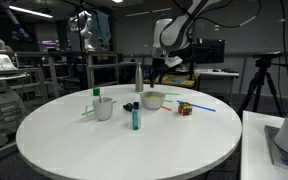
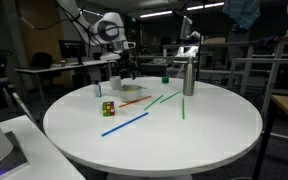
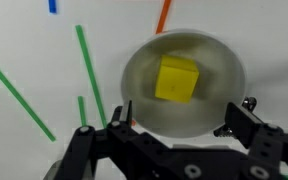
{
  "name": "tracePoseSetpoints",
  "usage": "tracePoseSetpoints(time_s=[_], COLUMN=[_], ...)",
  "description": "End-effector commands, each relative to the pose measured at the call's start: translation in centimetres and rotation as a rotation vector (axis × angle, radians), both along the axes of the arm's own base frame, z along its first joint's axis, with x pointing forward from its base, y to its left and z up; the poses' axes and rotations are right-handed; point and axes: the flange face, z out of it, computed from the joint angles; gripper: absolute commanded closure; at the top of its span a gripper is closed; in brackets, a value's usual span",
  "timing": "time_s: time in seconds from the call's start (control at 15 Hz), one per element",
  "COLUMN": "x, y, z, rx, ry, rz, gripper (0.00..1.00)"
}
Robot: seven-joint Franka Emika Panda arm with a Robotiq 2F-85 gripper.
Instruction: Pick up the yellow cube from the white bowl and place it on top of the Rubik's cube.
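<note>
While your gripper [image 3: 186, 106] hangs above the white bowl [image 3: 224, 60], its fingers [image 3: 125, 110] are spread wide and gripping nothing. In the wrist view one sits near each side of the bowl's lower rim. The yellow cube [image 3: 177, 78] is sitting in the bowl, a bit tilted relative to the view and roughly in the middle. You can see clear space between it and both fingers, so no contact. In an exterior view the gripper [image 1: 156, 68] is well up off the round white table [image 1: 84, 140], with the bowl [image 1: 152, 100] right under it. The Rubik's cube [image 1: 185, 108] is on the table just beside the bowl and has nothing on top of it. The Rubik's cube [image 2: 107, 108] also shows up in an exterior view, near a long blue stick [image 2: 124, 124]. Other stuff on the table: a white cup [image 1: 104, 108], a green block, and a small teal thing [image 1: 135, 118] standing upright near the bowl. A few green sticks [image 3: 92, 75] and an orange stick [image 3: 164, 15] lie flat close to the bowl. I can just make out the yellow cube from the exterior views, it's a small yellow patch there.
</note>
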Motion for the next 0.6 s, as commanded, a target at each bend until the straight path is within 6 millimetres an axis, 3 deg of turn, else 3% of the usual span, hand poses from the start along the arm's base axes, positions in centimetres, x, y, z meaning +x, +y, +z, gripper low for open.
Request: tracePoseSetpoints(time_s=[0.0, 0.53], x=[2.0, 3.7], y=[-1.0, -3.1], z=[-0.3, -2.3], rx=[0.032, 0.092], ry=[0.007, 0.059], rz=[-0.01, -0.069], gripper=[0.0, 0.0])
